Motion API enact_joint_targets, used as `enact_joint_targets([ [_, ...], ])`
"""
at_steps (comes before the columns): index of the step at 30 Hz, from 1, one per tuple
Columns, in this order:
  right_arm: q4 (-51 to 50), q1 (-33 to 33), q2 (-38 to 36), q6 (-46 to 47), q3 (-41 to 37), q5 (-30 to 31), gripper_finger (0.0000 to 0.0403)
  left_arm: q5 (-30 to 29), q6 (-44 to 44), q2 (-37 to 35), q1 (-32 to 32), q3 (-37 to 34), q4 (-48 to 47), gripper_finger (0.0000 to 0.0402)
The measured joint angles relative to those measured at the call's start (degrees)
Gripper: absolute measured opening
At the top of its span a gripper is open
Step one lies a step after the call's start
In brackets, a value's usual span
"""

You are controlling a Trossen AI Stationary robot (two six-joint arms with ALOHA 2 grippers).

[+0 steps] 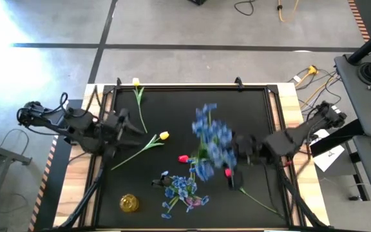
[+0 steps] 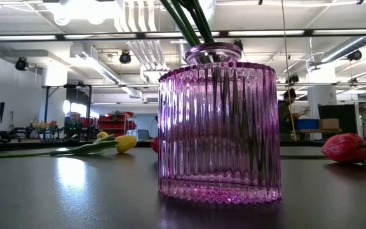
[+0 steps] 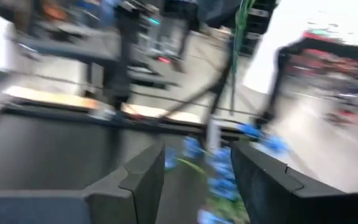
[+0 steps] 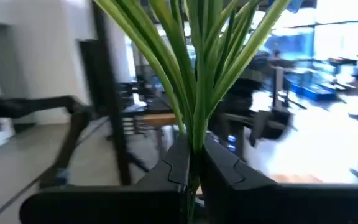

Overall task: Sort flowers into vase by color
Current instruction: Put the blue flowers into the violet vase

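Note:
My right gripper is shut on a bushy blue flower spray over the middle of the table. My left gripper hangs open over the table's left part and touches nothing. A ribbed pink glass vase stands near the front edge with green stems in its neck; from above, blue blossoms cover it. Two yellow tulips and two red tulips lie flat on the black mat. My right gripper pinches the blue spray's bundle of green stems between its two fingers, which lie across the stems. Leaves fan out beyond the fingers. The blossoms reach toward the table's left and far side, lifted off the mat.
A small amber glass vase stands near the front left corner. Blue blossoms top the stems in the pink vase. The black mat has a raised frame with wooden borders. Cables and equipment sit to the right of the table.

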Motion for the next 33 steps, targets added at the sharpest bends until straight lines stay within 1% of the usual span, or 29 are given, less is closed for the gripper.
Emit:
enact_joint_targets([
  [3,3.87,4.19,2.75,-1.94,0.15,-0.12,0.0013,5.35,-2.33,1.15,-0.74,-0.02,-0.05,0.0165],
  [8,8.35,10.74,6.72,-1.98,0.16,0.34,0.0013,6.56,-3.77,3.33,-4.81,-0.04,-1.09,0.0162],
  [11,9.34,14.86,8.91,-1.96,0.18,4.70,0.0013,6.45,-5.94,4.72,-7.73,-0.07,-1.61,0.0162],
  [14,9.47,17.80,11.61,-1.28,0.18,8.26,0.0013,5.12,-8.01,6.53,-10.63,-0.11,-1.83,0.0161],
  [17,9.82,19.16,15.07,0.45,0.18,9.28,0.0013,2.52,-9.26,8.68,-12.90,-0.11,-2.18,0.0161],
  [20,11.24,19.24,18.98,2.90,0.18,10.29,0.0013,-0.23,-12.06,10.67,-14.20,-0.15,-4.66,0.0161],
  [22,11.29,19.14,21.39,3.02,0.18,14.51,0.0013,-1.33,-15.16,11.93,-14.70,-0.15,-6.35,0.0161],
  [27,11.05,19.56,26.00,0.81,0.18,32.48,0.0013,-4.43,-22.40,15.27,-15.06,-0.15,-7.64,0.0161],
  [28,10.89,19.76,26.61,0.62,0.18,35.26,0.0013,-4.62,-23.45,16.02,-15.06,-0.15,-7.65,0.0161],
  [31,11.10,20.33,28.60,0.53,0.18,40.23,0.0013,-4.95,-25.41,18.34,-15.04,-0.15,-7.93,0.0161],
  [33,11.05,20.56,30.16,0.60,0.18,42.02,0.0013,-4.94,-28.25,20.10,-15.07,-0.15,-8.28,0.0161],
])
